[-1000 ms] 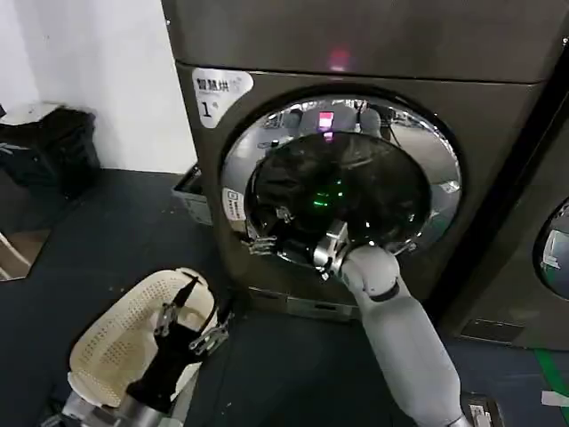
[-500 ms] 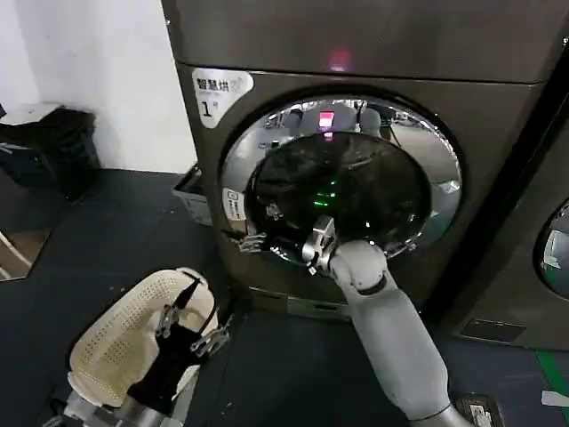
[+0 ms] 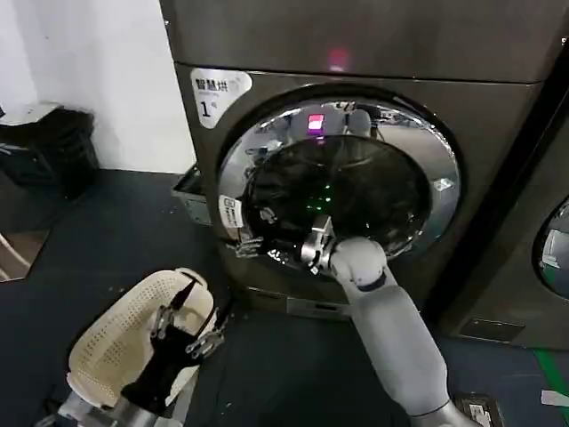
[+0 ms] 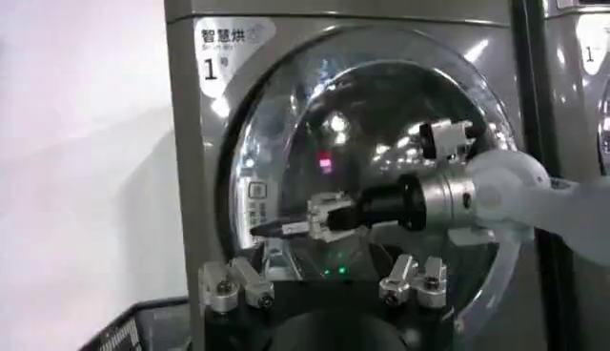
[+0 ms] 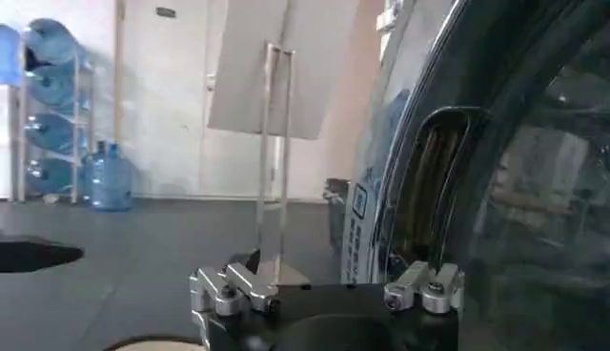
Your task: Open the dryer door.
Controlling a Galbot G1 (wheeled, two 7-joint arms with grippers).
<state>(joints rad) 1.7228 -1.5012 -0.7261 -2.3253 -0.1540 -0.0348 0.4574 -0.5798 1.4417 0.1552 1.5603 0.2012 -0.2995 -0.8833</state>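
Chrome-rimmed dryer door (image 3: 418, 169) stands slightly ajar; right gripper (image 3: 252, 245), jaws narrow, reaches its left edge. Left gripper (image 3: 182, 325) hangs low, open, over a basket (image 3: 107, 347).

The dryer door (image 3: 342, 182) sits on the front of the machine, below the numbered label (image 3: 218, 92) at the door's upper left. The right claw (image 3: 249, 245) reaches across the door's lower part to its lower-left edge, just beside a small sticker (image 3: 229, 213) on the rim there. The left claw (image 3: 182, 320) hangs well below and left of the door, over a perforated basket (image 3: 116, 347) (on the floor). A neighbouring machine (image 3: 551, 249) stands right of the door.
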